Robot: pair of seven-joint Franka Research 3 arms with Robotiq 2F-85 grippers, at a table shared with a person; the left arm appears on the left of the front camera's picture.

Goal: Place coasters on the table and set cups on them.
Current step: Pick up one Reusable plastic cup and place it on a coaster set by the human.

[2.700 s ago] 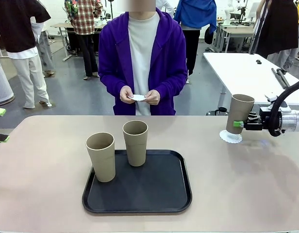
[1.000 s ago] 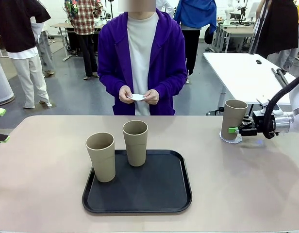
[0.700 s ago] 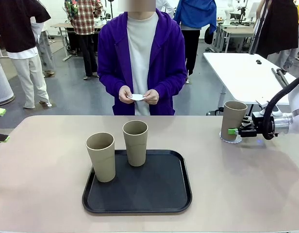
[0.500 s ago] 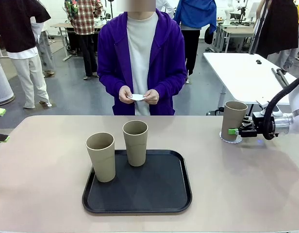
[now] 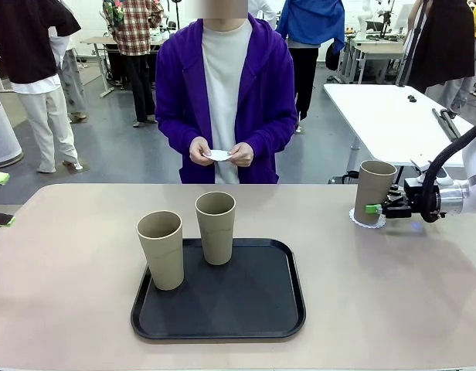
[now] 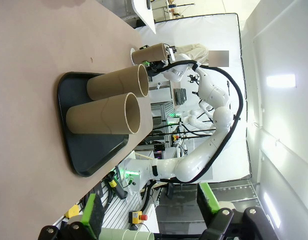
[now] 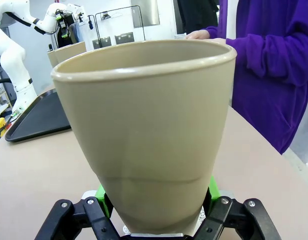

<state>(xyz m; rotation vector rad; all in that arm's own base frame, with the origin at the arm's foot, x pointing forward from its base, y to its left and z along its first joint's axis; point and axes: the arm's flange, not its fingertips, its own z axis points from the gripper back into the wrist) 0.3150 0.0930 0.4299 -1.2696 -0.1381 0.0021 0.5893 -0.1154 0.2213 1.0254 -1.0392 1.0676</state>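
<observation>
One tan cup (image 5: 375, 189) stands upright on a white lacy coaster (image 5: 365, 221) at the table's (image 5: 68, 309) far right. My right gripper (image 5: 375, 209) is shut on it low down, green pads (image 7: 101, 192) pressed to both sides of the cup (image 7: 149, 130). Two more cups (image 5: 161, 249) (image 5: 215, 227) stand on the black tray (image 5: 230, 313). The person holds another coaster (image 5: 220, 154) in both hands. My left gripper (image 6: 148, 192) is open and holds nothing, far to the left of the tray (image 6: 74, 150).
The person in a purple jacket (image 5: 176, 85) stands at the far edge, behind the tray. A white table (image 5: 392, 116) with black tools is behind the right arm. Bare tabletop lies left and right of the tray.
The right gripper has lowered the cup from above the coaster down onto it. In the last second it only shifted slightly to the right. The person's hands and the tray cups have stayed put.
</observation>
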